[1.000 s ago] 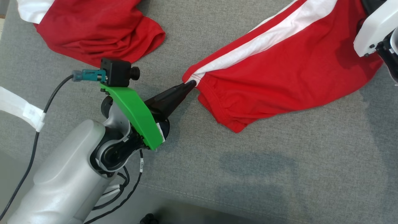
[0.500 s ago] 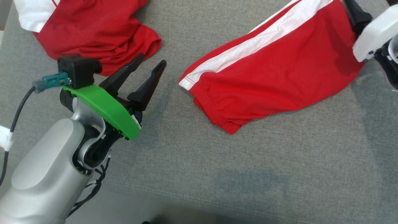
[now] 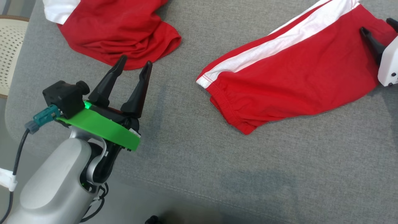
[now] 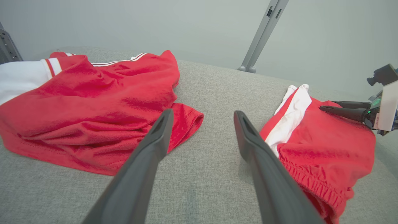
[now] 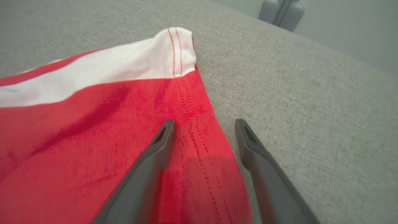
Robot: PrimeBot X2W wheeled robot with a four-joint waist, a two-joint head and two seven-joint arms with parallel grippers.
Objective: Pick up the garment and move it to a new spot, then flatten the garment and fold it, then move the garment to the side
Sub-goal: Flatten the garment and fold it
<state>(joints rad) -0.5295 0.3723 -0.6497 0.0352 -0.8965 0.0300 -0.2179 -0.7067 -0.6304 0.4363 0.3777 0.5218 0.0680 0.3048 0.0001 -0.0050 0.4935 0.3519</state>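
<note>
Two red garments on the grey cushion (image 3: pixel 192 161), well apart. Garment one is the striped garment (image 3: pixel 289 71), lying on the right. It's stretched out fairly flat, with two white stripes, one broad and one thin, along its far edge and the gathered waistband (image 3: pixel 230 105) at its near-left end. Garment two is the rumpled garment (image 3: pixel 118 34) at far left, red with a white patch, bunched up in folds. Two claws, both spread wide and holding nothing. The left claw (image 3: pixel 136 60) points at the near hem of the rumpled garment with its tips right at the edge; can't tell if they touch. In its wrist view, the left claw (image 4: pixel 202 112) frames bare cushion between the two garments. The right claw (image 3: pixel 375 25) sits at the far-right end of the striped garment. In its wrist view (image 5: pixel 204 122), one finger is over red fabric and the other over cushion just beside the hem, with the stitched hem line running between them. One cream perforated object (image 3: pixel 9 56) is at the left edge, off the cushion.
</note>
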